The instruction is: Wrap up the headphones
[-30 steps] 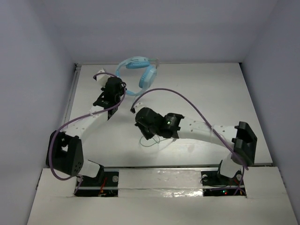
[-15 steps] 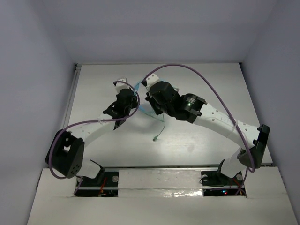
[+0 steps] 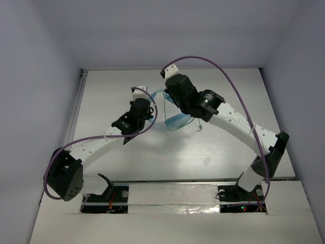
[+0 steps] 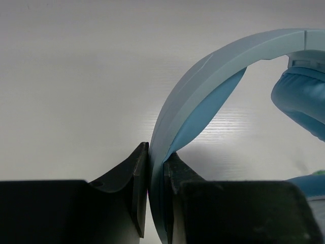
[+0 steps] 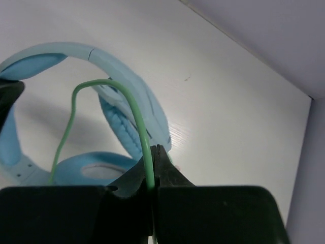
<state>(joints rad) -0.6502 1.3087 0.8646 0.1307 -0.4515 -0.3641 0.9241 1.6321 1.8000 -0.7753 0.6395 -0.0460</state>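
Note:
The light blue headphones (image 3: 177, 123) hang between my two grippers above the middle of the table. My left gripper (image 4: 156, 152) is shut on the curved headband (image 4: 228, 61), and one padded ear cup (image 4: 299, 96) shows at the right of that view. My right gripper (image 5: 158, 150) is shut on the thin pale green cord (image 5: 76, 107), which loops up in front of the headband (image 5: 127, 76) and over an ear cup (image 5: 96, 170). In the top view the left gripper (image 3: 150, 111) is left of the headphones and the right gripper (image 3: 179, 108) is just behind them.
Thick purple robot cables (image 3: 223, 76) arch over both arms. The white table (image 3: 228, 147) is walled at the back and both sides. A short end of the cord (image 3: 200, 125) hangs beside the right arm.
The headphones have left the far edge and now hang nearer the middle. My left gripper took the headband and moved right. My right gripper rose with the cord, whose loose end lifted off the table.

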